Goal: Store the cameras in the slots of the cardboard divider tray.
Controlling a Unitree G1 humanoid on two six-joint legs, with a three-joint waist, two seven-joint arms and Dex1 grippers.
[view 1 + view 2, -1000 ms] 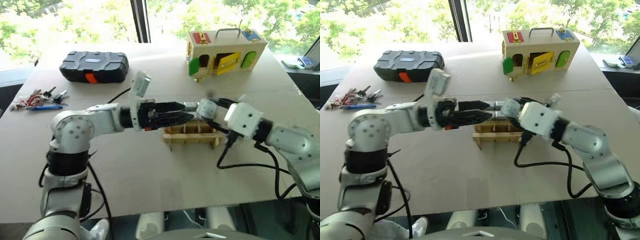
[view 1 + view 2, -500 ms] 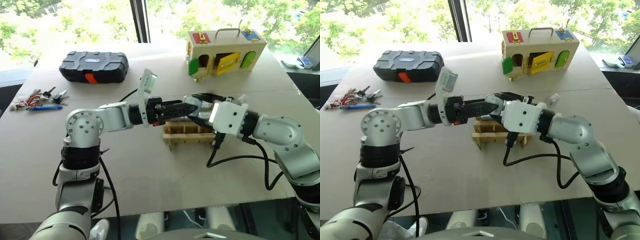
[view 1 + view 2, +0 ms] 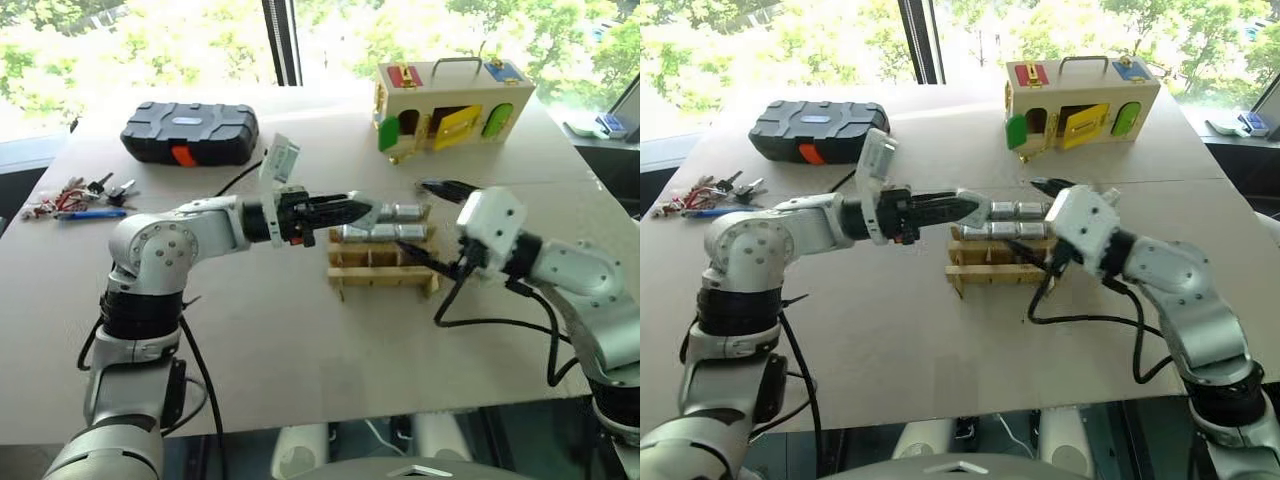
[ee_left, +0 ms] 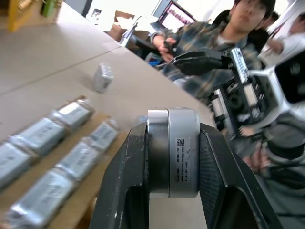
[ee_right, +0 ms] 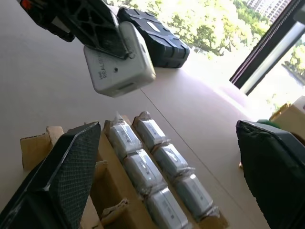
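Left hand (image 3: 362, 212) is clamped on a camera (image 4: 172, 151) just at nine o'clock of the cardboard divider tray (image 3: 383, 268), ready for slotting, while right hand (image 3: 438, 228) stands open.

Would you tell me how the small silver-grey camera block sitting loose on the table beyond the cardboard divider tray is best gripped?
Probably from above, pinching its two flat faces: the silver-grey camera block sits alone on the table, clear of the cardboard divider tray.

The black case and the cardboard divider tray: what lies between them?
In the left eye view, the left pincer holding a camera lies between black case and tray.
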